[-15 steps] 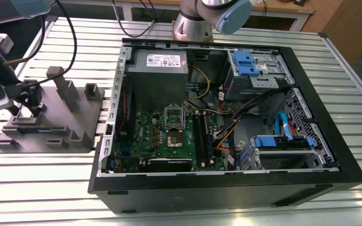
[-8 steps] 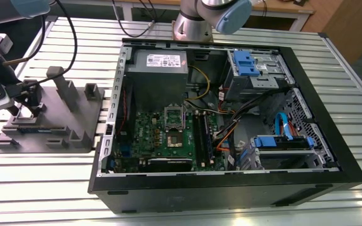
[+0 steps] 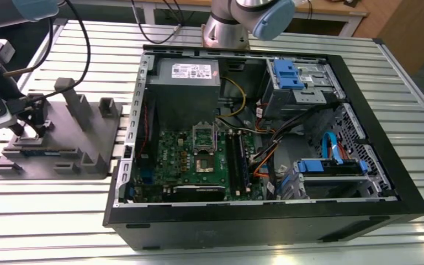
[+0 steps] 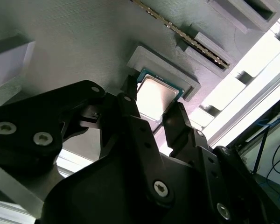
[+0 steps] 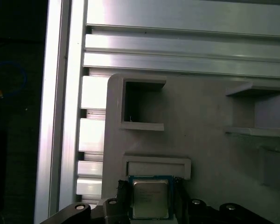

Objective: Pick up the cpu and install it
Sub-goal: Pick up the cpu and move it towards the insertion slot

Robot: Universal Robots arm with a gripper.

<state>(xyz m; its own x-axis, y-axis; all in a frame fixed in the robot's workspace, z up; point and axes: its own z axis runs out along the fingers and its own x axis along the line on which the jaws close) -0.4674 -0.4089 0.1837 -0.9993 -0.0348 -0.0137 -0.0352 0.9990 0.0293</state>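
fingers: black, angular, hard plastic or metal, screw heads along the links. set narrow, one on each of two opposite edges of the cpu, closed onto it. the gripper straddles the chip in both wrist views.

cpu: thin flat square, matte silver-grey metal lid, green board border showing round the lid. sits flat in a shallow square pocket, not lifted clear of it.

pocket is part of a grey fixture, probably 3D-printed: fine layer lines, raised rims, rectangular slots and upright posts. a long thin board with a row of gold contacts stands on edge in a slot near the pocket.

exterior view: the gripper is down on the fixture, which lies at 9 o'clock of the computer case, just beside it. both sit on a slatted, ribbed aluminium surface, bright and reflective.

case: black sheet metal, side panel off, lying flat. inside it:
- green motherboard, roughly centre
- metal-framed socket on the motherboard
- grey metal box at 12 o'clock of the motherboard
- blue plastic brackets at about 2 o'clock of the motherboard

arm base stands at 12 o'clock of the case.
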